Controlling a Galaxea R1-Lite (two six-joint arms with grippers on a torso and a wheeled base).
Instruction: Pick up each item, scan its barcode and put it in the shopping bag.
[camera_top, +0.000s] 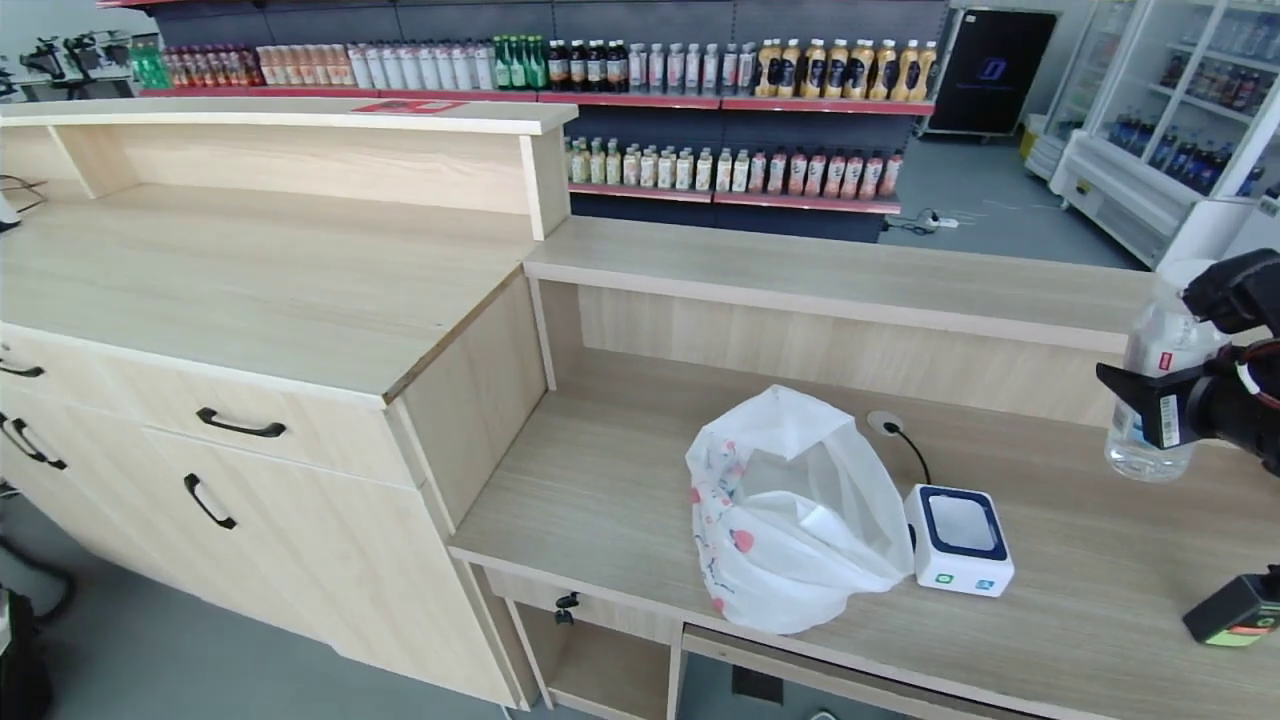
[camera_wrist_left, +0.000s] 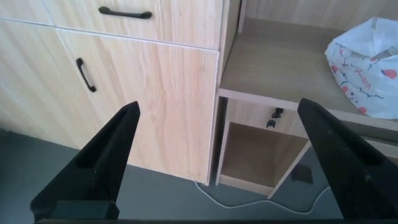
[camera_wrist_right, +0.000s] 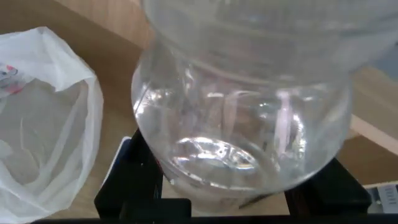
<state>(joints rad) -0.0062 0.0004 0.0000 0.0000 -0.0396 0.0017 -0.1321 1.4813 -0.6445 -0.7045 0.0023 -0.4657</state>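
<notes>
At the frame's right edge, the right pincer (camera_top: 1150, 405) is gripping a clear bottle (camera_top: 1160, 340) over the tabletop (camera_top: 1100, 560). Lower centre, the shopping bag (camera_top: 790, 510) is standing agape just beside a scanner (camera_top: 958, 538). The left pincer (camera_wrist_left: 217, 109) is hanging spread by cabinet doors (camera_wrist_left: 155, 93).

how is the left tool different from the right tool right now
The left tool is open and empty; the right tool is shut on a clear water bottle. The left tool sits out in front of the cabinet doors, over the floor, while the right tool is over the counter, to the right of the scanner. Both are black.
</notes>
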